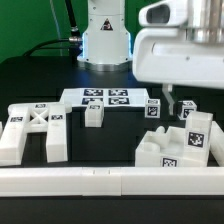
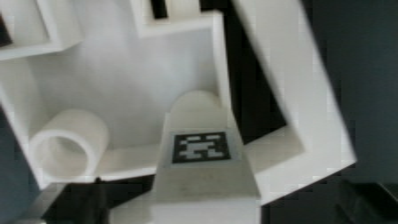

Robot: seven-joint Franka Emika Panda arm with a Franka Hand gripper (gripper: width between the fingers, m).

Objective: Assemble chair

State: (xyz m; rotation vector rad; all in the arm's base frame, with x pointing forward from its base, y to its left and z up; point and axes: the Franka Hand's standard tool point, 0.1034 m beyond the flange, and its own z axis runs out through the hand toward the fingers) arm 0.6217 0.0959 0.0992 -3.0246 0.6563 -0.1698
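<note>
The X-braced frame (image 1: 35, 128) and blocks (image 1: 165, 150) lie apart on the surface (image 1: 110, 146), unjoined; the jaws are open.

X-braced frame (image 1: 30, 130): 1 | small blocks (image 1: 93, 115): 3 | large stepped block (image 1: 176, 147): 1 | marker board (image 1: 100, 97): 1 | border rail (image 1: 110, 181): 1

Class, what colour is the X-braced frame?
The X-braced frame is white with black-and-white square tags; exterior view shows it best.
</note>
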